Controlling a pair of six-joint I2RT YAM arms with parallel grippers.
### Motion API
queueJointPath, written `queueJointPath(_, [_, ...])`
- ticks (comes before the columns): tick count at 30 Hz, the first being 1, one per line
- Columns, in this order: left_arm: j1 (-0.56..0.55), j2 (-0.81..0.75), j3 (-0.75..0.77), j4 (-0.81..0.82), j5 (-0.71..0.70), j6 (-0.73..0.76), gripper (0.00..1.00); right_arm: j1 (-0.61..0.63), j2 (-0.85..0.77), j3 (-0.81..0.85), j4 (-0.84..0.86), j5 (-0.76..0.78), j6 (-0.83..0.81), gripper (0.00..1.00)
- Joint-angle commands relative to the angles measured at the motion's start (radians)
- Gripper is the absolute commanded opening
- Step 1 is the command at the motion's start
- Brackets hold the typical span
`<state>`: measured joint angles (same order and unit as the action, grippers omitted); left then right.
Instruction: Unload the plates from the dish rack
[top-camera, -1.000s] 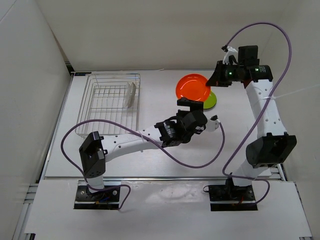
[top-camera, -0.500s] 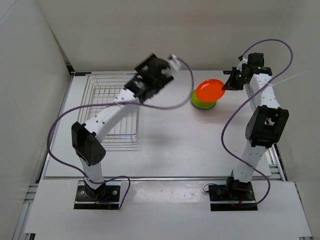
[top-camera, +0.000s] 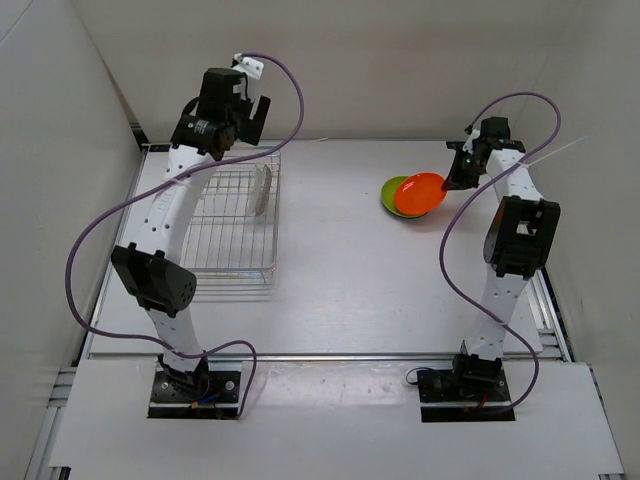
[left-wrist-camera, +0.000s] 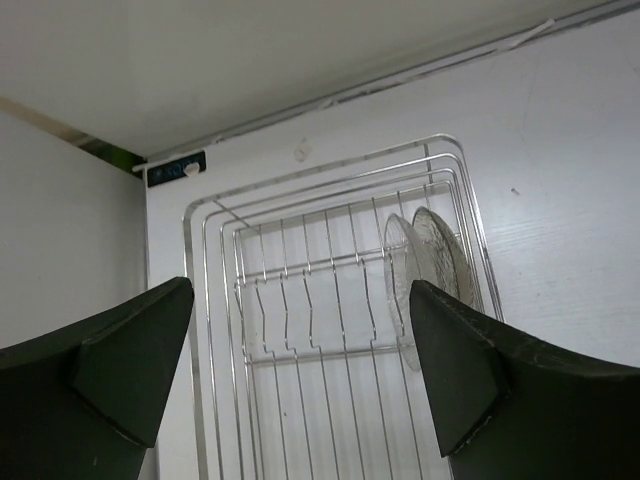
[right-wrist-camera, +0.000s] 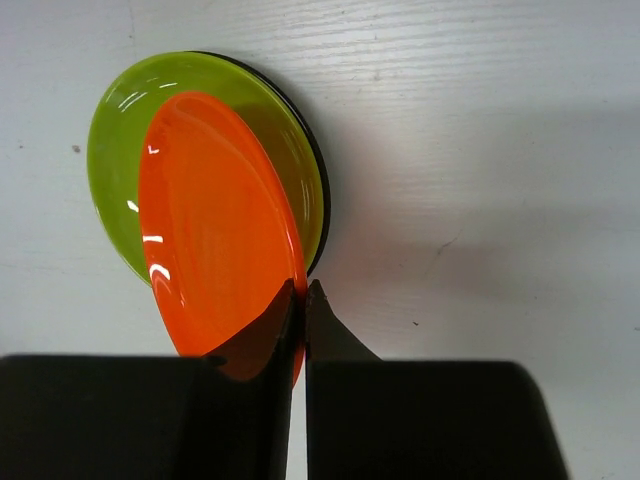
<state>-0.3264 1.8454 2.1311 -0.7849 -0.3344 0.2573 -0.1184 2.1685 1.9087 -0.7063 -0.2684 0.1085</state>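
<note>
The silver wire dish rack (top-camera: 190, 250) sits at the left of the table, and two clear plates (top-camera: 262, 190) stand upright in its right side. High over the rack's far end, my left gripper (top-camera: 240, 115) is open. In the left wrist view its fingers (left-wrist-camera: 495, 375) stand wide apart above the rack (left-wrist-camera: 300, 290) and the clear plates (left-wrist-camera: 430, 265), holding nothing. My right gripper (top-camera: 455, 178) is shut on the rim of the orange plate (right-wrist-camera: 215, 230). That plate lies tilted over the lime green plate (right-wrist-camera: 265, 120), with a black plate's edge (right-wrist-camera: 322, 195) showing beneath.
White walls close in the table at the back and on both sides. The plate stack (top-camera: 410, 195) sits at the back right near the right arm. Purple cables loop from both arms over the table.
My left arm swung from the table's middle up to the rack's far end. My right gripper carried the orange plate down onto the green plate.
</note>
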Motion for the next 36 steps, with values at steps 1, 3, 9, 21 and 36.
queueJointPath(1, [0.024,-0.051,-0.008,-0.057,0.113,-0.085,1.0,-0.001,0.002,0.066,0.021,-0.005,-0.036,0.0])
queueJointPath(3, [0.024,-0.069,-0.028,-0.068,0.127,-0.085,1.0,-0.001,0.03,0.093,0.021,-0.014,-0.036,0.0])
queueJointPath(9, [0.024,-0.112,-0.08,-0.077,0.146,-0.095,1.0,0.029,0.077,0.116,0.001,-0.016,-0.056,0.05])
queueJointPath(21, [0.024,-0.195,-0.249,-0.066,0.185,-0.116,1.0,0.06,0.129,0.135,-0.019,0.015,-0.079,0.1])
queueJointPath(36, [0.145,-0.173,-0.321,-0.054,0.451,-0.197,1.0,0.069,-0.008,0.107,-0.079,0.034,-0.099,0.57])
